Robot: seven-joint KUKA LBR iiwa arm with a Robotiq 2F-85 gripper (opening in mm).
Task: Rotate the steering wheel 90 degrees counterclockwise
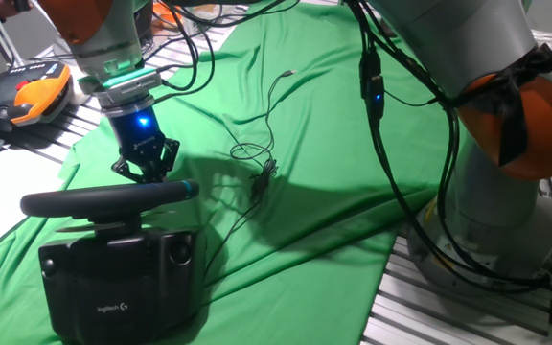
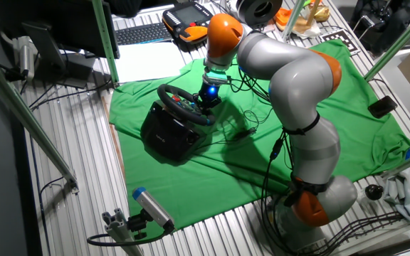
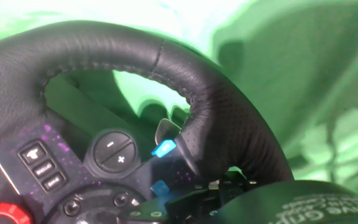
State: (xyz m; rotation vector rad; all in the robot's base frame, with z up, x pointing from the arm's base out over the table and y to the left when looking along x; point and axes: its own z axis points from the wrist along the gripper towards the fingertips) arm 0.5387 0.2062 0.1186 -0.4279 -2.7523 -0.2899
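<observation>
The black padded steering wheel (image 1: 103, 199) on its boxy black base w/ white logo (image 1: 118, 278) sits at the near corner of the green cloth (image 1: 333, 163) in one fixed view, base close to the cloth's edge. In the other fixed view the wheel (image 2: 184, 103) is on the left part of the cloth (image 2: 347, 135), w/ open green cloth to its right and front.

The two-finger gripper (image 1: 146, 163), blue-lit at the wrist, hangs at the far side of the rim, fingertips at or just behind it. Can't tell if it's clamped on the rim or loose: the rim hides the tips. Hand view is filled by the stitched leather rim (image 3: 185, 93), v. close, w/ a +/- button (image 3: 115, 151) and a red knob (image 3: 2, 213) on the hub.

Thin black cable (image 1: 257, 153) lies loose on the cloth right of the wheel. Cloth covers a slatted metal table (image 2: 77, 178). Orange-and-black handheld pendant (image 1: 32, 96) rests off the cloth's far left edge. Grey-and-orange arm body (image 2: 297, 92) arches over the right side.
</observation>
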